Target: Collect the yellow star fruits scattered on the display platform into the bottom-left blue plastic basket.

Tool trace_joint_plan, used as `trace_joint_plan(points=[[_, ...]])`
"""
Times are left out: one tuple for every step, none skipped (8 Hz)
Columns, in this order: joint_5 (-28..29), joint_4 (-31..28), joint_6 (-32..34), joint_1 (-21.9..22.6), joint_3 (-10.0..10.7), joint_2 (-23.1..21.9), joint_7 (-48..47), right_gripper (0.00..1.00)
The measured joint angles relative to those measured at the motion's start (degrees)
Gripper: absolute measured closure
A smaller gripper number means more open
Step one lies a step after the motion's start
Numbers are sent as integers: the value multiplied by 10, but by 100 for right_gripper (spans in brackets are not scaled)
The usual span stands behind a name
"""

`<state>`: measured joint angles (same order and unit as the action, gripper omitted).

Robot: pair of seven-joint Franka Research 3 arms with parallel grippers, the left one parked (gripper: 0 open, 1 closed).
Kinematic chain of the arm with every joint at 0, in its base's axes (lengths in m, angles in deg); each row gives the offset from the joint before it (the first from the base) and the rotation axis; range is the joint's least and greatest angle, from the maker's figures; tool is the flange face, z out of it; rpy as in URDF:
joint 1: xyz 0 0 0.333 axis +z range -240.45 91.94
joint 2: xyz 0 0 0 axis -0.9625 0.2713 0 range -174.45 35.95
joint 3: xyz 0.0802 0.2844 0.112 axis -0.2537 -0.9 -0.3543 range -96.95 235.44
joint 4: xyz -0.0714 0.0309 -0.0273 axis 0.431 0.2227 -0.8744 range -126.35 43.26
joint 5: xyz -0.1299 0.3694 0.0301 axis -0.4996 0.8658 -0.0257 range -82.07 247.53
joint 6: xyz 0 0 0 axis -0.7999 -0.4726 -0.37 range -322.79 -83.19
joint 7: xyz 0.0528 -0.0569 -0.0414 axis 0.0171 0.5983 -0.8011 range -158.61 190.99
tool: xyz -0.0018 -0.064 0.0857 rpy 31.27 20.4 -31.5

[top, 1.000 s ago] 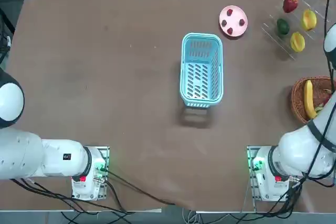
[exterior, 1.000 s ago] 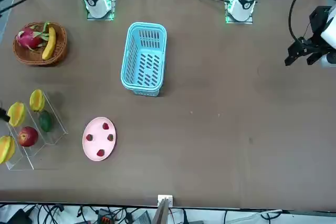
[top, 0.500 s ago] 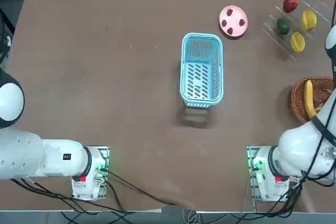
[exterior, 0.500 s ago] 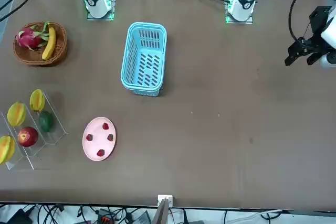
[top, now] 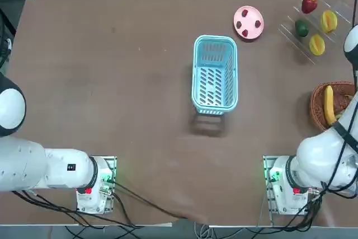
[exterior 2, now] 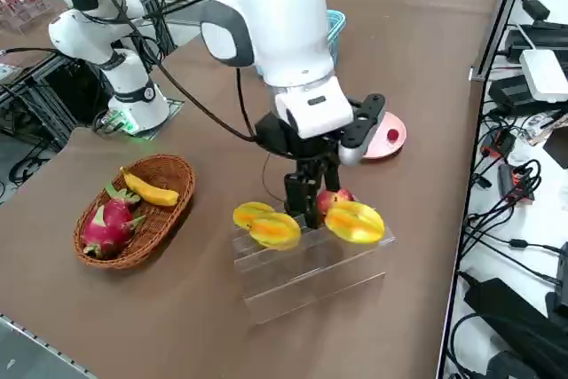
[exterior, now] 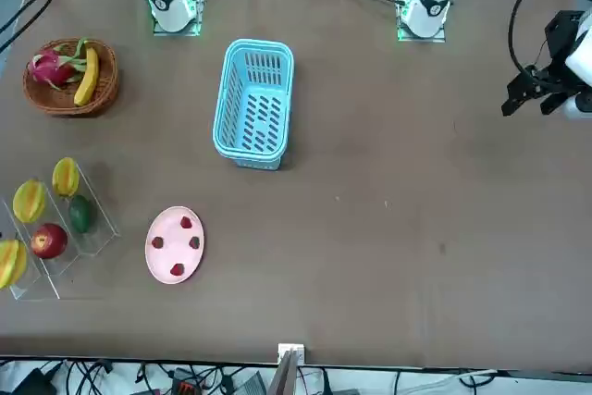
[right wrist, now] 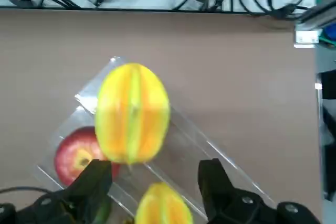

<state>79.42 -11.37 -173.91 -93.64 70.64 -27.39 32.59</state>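
Blue plastic basket (top: pixel 215 73) holds nothing; star fruits (top: pixel 328 20) on display platform (top: pixel 291 33).

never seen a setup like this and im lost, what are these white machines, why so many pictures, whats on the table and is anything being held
The white machines are two robot arms bolted to one edge of a brown table. The pictures show one moment from four cameras: overhead, across the table, the robot's right side, and one on the working arm's wrist.

On the table: a blue plastic basket in the middle, a pink plate, a brown wicker basket holding a banana, and a clear display platform with three yellow star fruits, a red fruit and a green one.

Nothing is held. The right gripper hangs over the platform, fingers open; in the wrist view one star fruit sits between them.
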Motion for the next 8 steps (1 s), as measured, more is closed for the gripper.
trace_joint_plan(points=[[12, 8, -3, -5, -7, 10, 0, 0], [18, 17, -5, -10, -12, 19, 0, 0], [20, 23, -9, -12, -15, 27, 0, 0], [21, 25, -15, -13, -16, 33, 0, 0], [25, 28, -19, -14, -17, 38, 0, 0], [27, 28, -23, -14, -20, 41, 0, 0], [28, 29, -26, -14, -23, 42, 0, 0], [28, 29, -27, -14, -24, 42, 0, 2]])
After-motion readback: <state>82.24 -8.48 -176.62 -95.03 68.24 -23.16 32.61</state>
